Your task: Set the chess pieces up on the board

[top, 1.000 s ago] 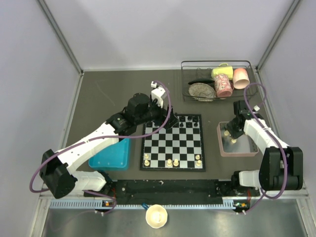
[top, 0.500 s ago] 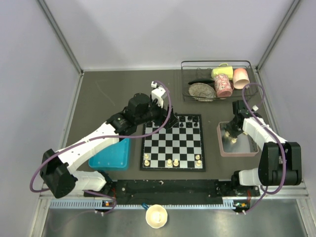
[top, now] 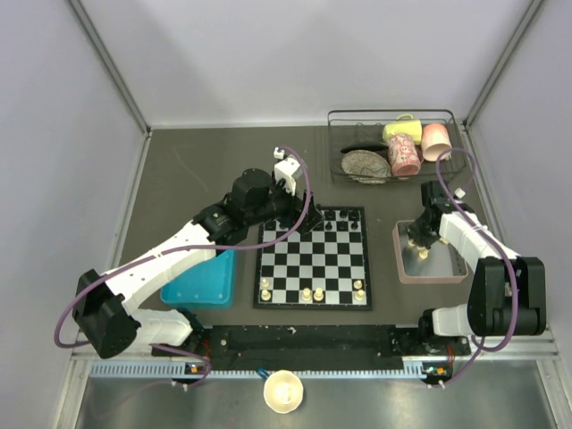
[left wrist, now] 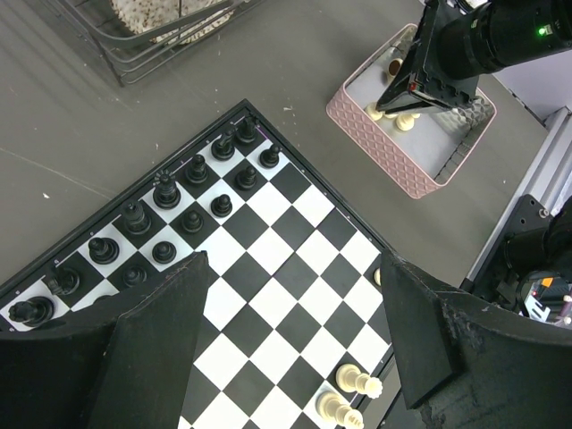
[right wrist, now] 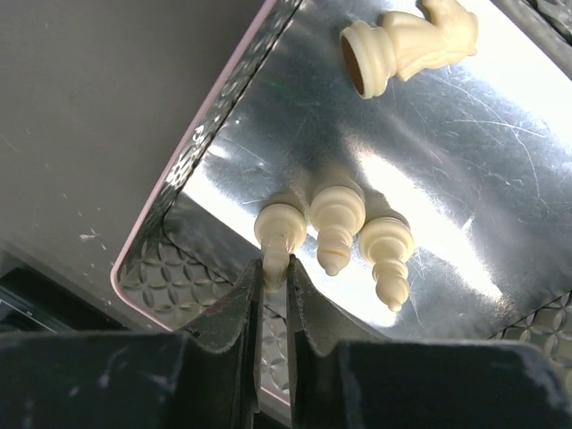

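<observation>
Right gripper pinches a tiny cream chess piece in the pink shiny-floored tray (nearest its wall). Pickup step; next, likely a straight lift.

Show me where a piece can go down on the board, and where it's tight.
Free: the middle ranks of the board, between the black pieces along the far edge and the few cream pieces on the near edge, whose row has gaps too. Crowded: the far ranks, where the left gripper hovers.

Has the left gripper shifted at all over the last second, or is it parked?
No. The left gripper sits open over the middle of the board's far edge, beside the black pieces, exactly as in the earlier top views.
</observation>
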Robot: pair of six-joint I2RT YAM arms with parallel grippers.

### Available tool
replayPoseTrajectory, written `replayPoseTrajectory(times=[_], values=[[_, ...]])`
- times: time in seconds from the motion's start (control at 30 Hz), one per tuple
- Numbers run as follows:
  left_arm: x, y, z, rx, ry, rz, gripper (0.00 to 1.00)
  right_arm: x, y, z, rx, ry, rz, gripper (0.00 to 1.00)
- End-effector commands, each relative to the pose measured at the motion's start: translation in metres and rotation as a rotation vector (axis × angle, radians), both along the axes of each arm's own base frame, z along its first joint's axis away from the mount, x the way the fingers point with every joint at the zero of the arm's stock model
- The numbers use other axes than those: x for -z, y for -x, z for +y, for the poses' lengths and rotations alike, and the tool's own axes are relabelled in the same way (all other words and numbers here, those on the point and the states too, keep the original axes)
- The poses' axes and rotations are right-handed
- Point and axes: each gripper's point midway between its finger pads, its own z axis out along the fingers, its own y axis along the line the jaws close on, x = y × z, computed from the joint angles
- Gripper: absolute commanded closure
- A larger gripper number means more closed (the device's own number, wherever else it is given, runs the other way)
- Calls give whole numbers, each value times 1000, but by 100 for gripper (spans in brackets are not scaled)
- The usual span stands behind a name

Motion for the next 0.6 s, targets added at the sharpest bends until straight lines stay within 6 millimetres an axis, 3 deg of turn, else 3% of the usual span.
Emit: replayPoseTrajectory(times=[0.0, 0.1, 0.3, 0.4, 0.43, 0.5, 0.53, 0.57], values=[[-9, -6, -4, -1, 24, -45, 19, -21, -15, -2, -73, 21, -58, 100], [-11, -8, -3, -17, 25, -49, 19, -39, -18, -4, -110, 47, -116, 100], [-15, -20, 6, -102, 40, -47, 17, -104, -20, -9, -194, 129, -306, 100], [-19, -24, 8, -99, 86, -25, 16, -136, -22, -2, -290, 182, -353, 100], [-20, -29, 14, -112, 101, -14, 16, -154, -28, 4, -324, 194, -382, 100], [-22, -33, 18, -125, 143, 21, 16, -160, -28, 26, -443, 214, -363, 100], [-19, -43, 29, -163, 155, 43, 16, -173, -32, 35, -476, 222, -388, 100], [-20, -48, 34, -178, 178, 52, 17, -177, -30, 58, -554, 219, -399, 100]])
